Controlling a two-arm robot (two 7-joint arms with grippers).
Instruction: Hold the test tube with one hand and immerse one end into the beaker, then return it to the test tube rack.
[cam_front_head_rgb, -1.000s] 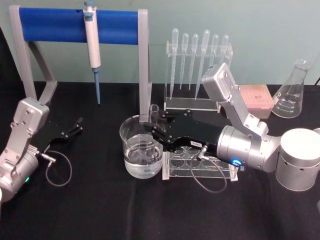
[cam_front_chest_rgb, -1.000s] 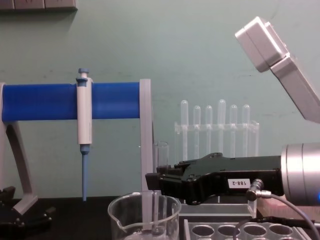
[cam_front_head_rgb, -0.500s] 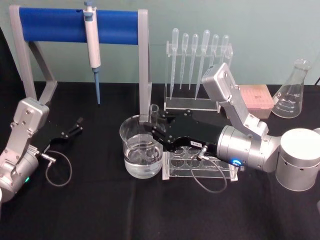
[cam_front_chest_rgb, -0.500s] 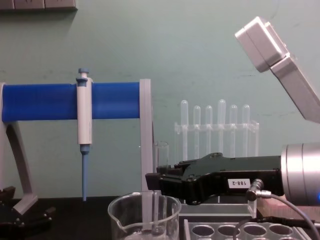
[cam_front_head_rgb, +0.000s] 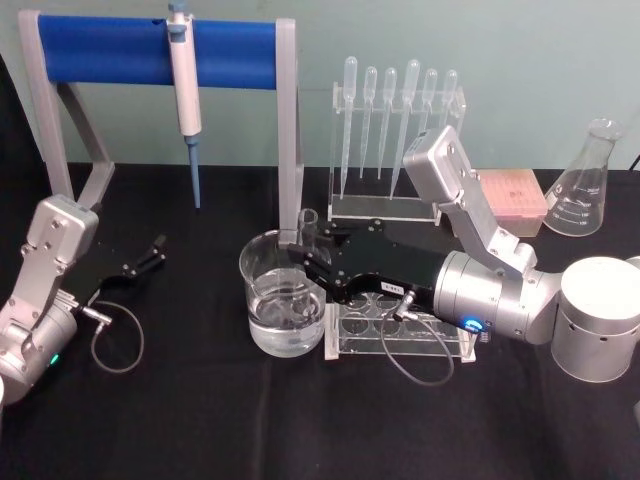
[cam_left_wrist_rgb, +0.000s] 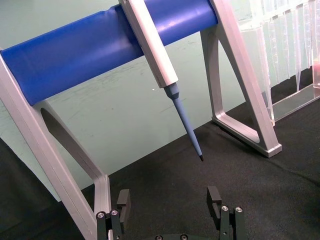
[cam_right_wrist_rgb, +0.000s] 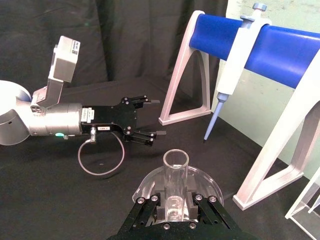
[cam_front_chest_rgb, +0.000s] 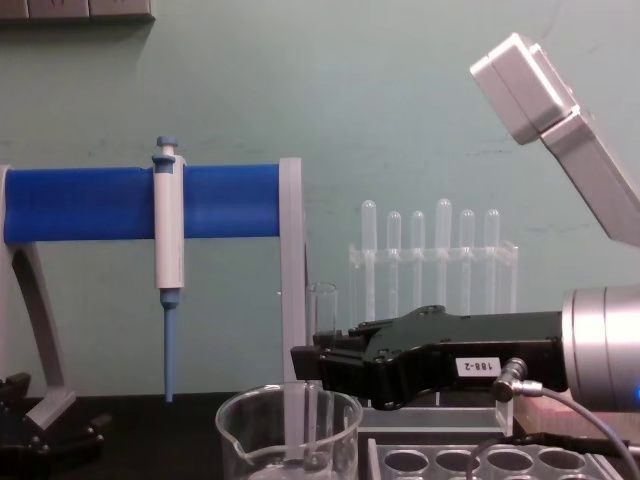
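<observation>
The test tube stands upright with my right gripper shut on its upper part. Its lower end reaches down inside the beaker, which holds clear liquid. The chest view has the tube rising above the black right gripper and dropping into the beaker. From the right wrist, the tube's open rim stands above the pads, with the beaker behind it. My left gripper is held open above the table at the left, its fingers spread and holding nothing.
A clear tube rack sits under my right wrist beside the beaker. Behind stand a blue-barred stand with a hanging pipette, a rack of plastic pipettes, a pink tip box and a conical flask.
</observation>
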